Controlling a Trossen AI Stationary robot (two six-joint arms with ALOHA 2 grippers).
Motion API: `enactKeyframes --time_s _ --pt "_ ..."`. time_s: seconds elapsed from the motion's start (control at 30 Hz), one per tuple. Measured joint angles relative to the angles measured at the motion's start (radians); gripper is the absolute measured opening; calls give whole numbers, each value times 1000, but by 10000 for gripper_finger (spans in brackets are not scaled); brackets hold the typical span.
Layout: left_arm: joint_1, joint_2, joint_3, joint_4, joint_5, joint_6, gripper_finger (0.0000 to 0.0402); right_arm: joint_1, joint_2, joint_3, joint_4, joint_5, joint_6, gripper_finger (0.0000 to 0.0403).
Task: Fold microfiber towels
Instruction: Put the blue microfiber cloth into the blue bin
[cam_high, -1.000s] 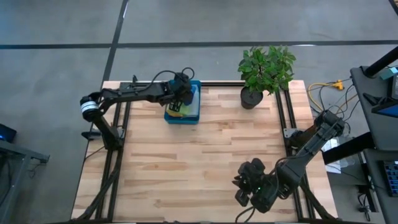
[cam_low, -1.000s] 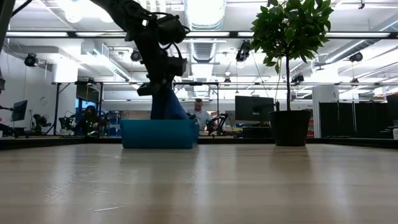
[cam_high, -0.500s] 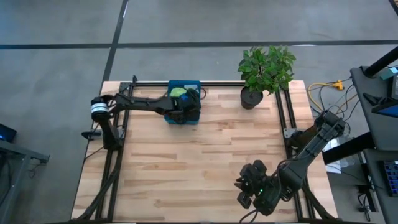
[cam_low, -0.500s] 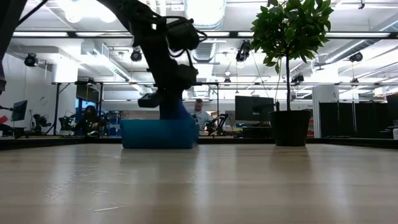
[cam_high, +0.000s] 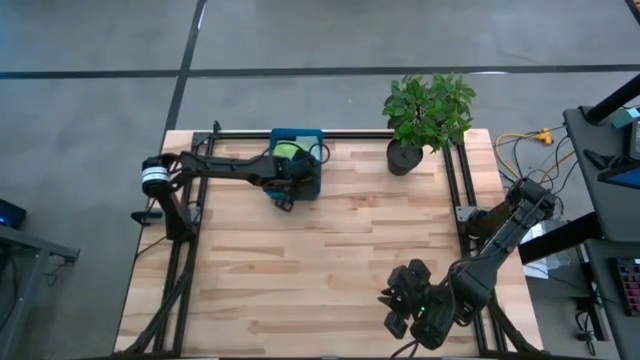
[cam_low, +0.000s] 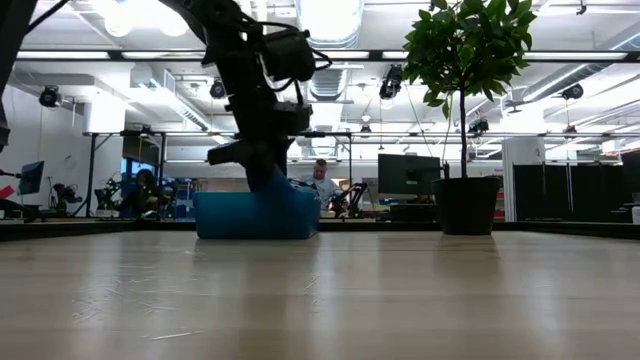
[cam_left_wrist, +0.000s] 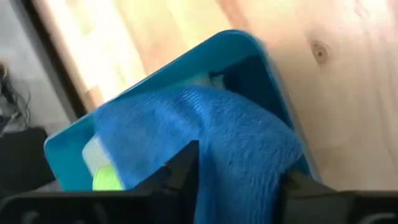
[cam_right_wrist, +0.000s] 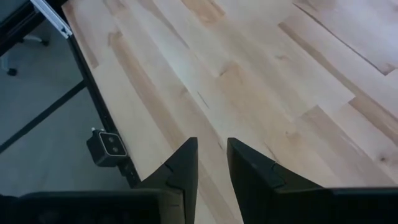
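Towels sit in the teal tray (cam_high: 312, 190) at the upper middle of the high view, on the far edge of the tabletop (cam_high: 320, 260), just left of the potted plant (cam_high: 425, 115). A lime green towel (cam_high: 287, 150) shows at the tray's top; the left gripper (cam_high: 290, 180) covers the rest. The right gripper (cam_high: 405, 305) waits at the lower right, over bare wood.

Low view: the left arm comes down into the tray (cam_low: 255, 216) at left of centre, with a bit of the blue towel (cam_low: 300, 192) rising above the rim beside it.

Left wrist view: the blue towel (cam_left_wrist: 205, 130) drapes over the tray (cam_left_wrist: 62, 146) and lies between the left fingers (cam_left_wrist: 183, 168). The jaws stand slightly apart around the cloth; whether they grip it I cannot tell.

Right wrist view: the right gripper (cam_right_wrist: 211, 165) has its jaws nearly together, holding nothing, above empty tabletop (cam_right_wrist: 249, 81).

The step in hand looks like pulling the blue towel out. To do it well, pinch one layer near an edge, lift straight up so the green towel stays behind, then carry it to open wood and lay it flat before folding.
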Motion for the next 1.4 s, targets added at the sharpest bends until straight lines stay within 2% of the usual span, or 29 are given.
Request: enactKeyframes --time_s 0.13,0.3,0.5,0.6,0.73,0.93,1.0,1.07,1.23,1.33,1.4 --pt "0 -41 7 -31 -80 -20 133 0 0 0 0 0 -9 82" --pt "7 -82 11 -43 -103 2 137 -1 0 0 -1 1 -33 82" --pt "9 -77 11 -46 -53 3 114 -3 0 0 -1 9 -33 82" --pt "8 -68 13 -47 -102 6 91 -3 0 0 2 9 -29 82" --pt "20 -78 51 -54 -166 36 16 0 0 0 4 9 -27 82" --pt "72 -91 194 -52 -195 72 2 0 0 0 4 10 -30 82" --pt "110 -80 259 -24 -196 -3 2 0 0 0 3 10 -35 82" --pt "163 -60 320 -18 -196 -145 1 -1 0 0 0 10 -35 82" --pt "291 13 453 -111 -178 -500 1 -1 0 0 -1 10 -30 82" --pt "316 54 511 -165 -74 -558 1 -1 0 0 -1 10 -29 82" --pt "314 80 538 -169 -59 -559 0 -1 0 0 -1 10 -27 82"
